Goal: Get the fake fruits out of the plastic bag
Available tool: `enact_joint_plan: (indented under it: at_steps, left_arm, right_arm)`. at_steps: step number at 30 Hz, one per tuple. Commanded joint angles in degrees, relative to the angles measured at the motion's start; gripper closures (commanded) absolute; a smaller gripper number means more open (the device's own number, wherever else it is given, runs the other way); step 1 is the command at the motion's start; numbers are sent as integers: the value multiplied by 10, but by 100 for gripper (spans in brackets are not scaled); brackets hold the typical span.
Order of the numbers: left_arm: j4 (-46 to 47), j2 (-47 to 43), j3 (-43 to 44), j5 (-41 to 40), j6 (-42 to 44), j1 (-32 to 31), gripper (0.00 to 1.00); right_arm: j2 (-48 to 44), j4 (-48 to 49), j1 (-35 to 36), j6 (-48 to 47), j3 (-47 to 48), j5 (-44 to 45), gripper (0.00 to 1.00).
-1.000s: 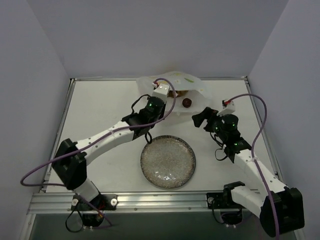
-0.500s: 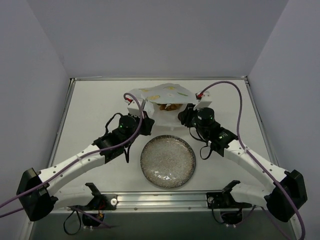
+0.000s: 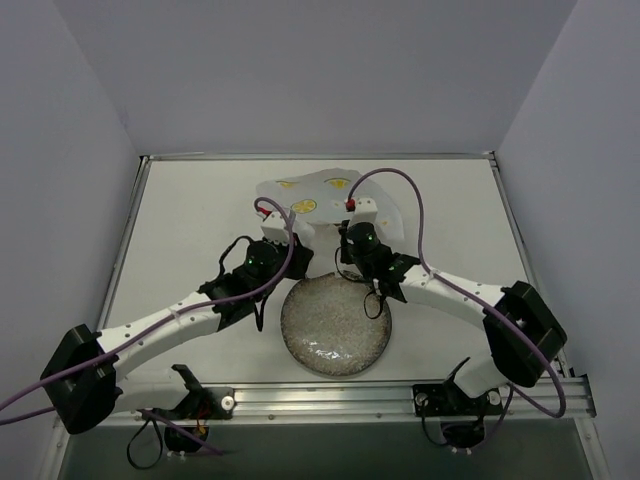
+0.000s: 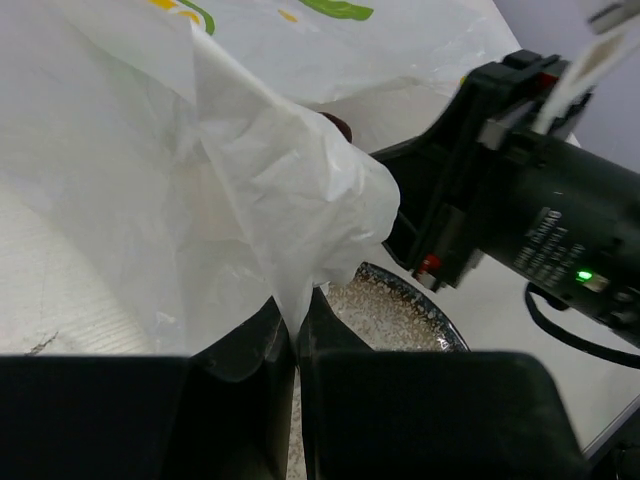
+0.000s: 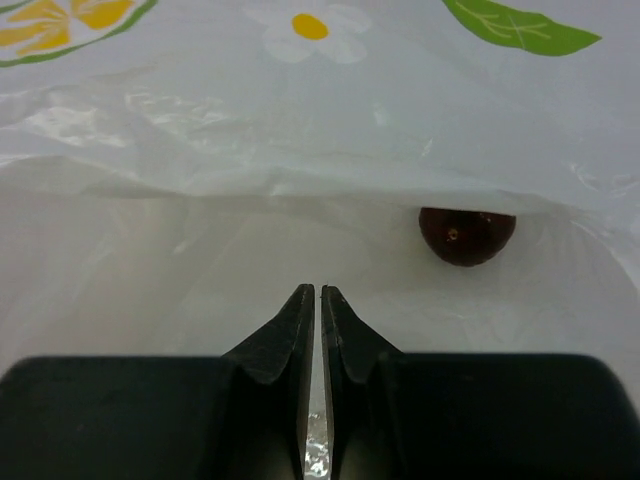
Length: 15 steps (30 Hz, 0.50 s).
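**A:** Why is the left pincer [image 4: 296, 325] clamped on the plastic bag [image 3: 322, 190]?

**B:** It looks like an anchor. Its tips are pinching a peak of the thin film at the bag's near edge, about 7 o'clock on the bag, which lifts the mouth off the worktop [image 3: 200, 230]. I judge that is meant to keep the opening facing the plate [image 3: 336, 335], which lies just beside the bag at its 6 o'clock.

**A:** And the right pincer [image 5: 317, 295]?

**B:** It is nosed into the mouth at about 5 o'clock, fingers pressed together. I cannot tell whether any film is caught between them.

**A:** Where are the fake fruits?

**B:** I can see only 1, a dark maroon ball [image 5: 467, 232]. It sits inside the bag under the upper sheet, at 2 o'clock from the right fingertips and apart from them. The rest are hidden.

**A:** How are the arms posed?

**B:** The left arm stretches low from its base toward 2 o'clock. The right arm bends at an elbow out at 4 o'clock, and its forearm runs back toward 10 o'clock. The 2 wrists nearly meet above the plate's far rim.
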Motion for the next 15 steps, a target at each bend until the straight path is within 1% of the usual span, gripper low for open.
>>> enact_joint_plan:
  at_steps: [1, 3, 6, 7, 9, 10, 13, 15]
  left_arm:
    - [62, -13, 5, -5, 0, 3, 98]
    - [74, -15, -2, -6, 4, 3, 98]
    - [88, -12, -16, -7, 15, 4, 98]
    - [92, -8, -18, -6, 20, 4, 98]
    - [102, 1, -21, 0, 35, 3, 98]
    - [103, 10, -21, 3, 41, 3, 98]
    - [103, 23, -22, 9, 55, 3, 98]
    - [104, 26, -25, 15, 62, 3, 98]
  right_arm:
    - [46, 43, -21, -46, 38, 50, 96]
    - [62, 47, -50, -48, 40, 47, 94]
    - [77, 62, -82, -53, 35, 41, 79]
    - [90, 62, -89, -55, 37, 34, 65]
    - [108, 60, -96, -61, 45, 36, 54]
    - [126, 61, -96, -61, 53, 40, 42]
    - [155, 63, -96, -44, 63, 54, 25]
    - [178, 80, -96, -36, 69, 83, 21]
